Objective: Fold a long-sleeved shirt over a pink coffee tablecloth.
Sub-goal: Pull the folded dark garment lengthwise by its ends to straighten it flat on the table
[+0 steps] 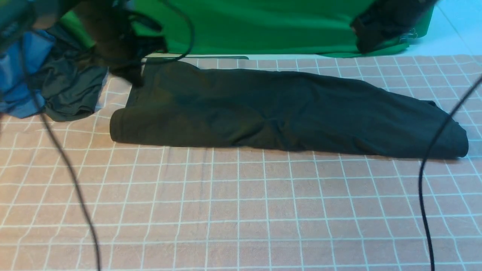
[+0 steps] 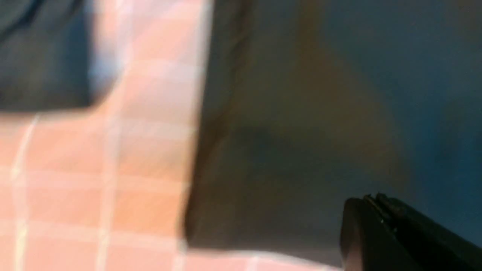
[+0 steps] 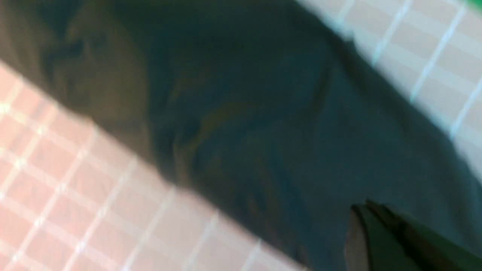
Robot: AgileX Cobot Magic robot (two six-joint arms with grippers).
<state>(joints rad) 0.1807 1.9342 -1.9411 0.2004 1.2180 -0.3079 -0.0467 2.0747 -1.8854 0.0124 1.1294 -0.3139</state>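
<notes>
The long-sleeved shirt (image 1: 263, 113) lies as a long black band across the far half of the pink coffee tablecloth (image 1: 241, 210), its front edge a rolled fold. My left gripper (image 1: 133, 77) hangs blurred over the shirt's far left corner. In the left wrist view it (image 2: 371, 197) is shut, with nothing between its fingers, above the black fabric (image 2: 301, 131) beside the pink grid (image 2: 131, 169). My right gripper (image 1: 363, 45) is raised at the far right, off the shirt. The right wrist view shows it (image 3: 367, 205) shut and empty over the shirt (image 3: 263, 113).
A smaller dark grey garment (image 1: 71, 90) and a blue garment (image 1: 19, 82) are heaped at the far left. A plain green cloth (image 1: 263, 26) lies behind the shirt. Black cables (image 1: 433, 169) hang down in front on the right and on the left (image 1: 71, 177).
</notes>
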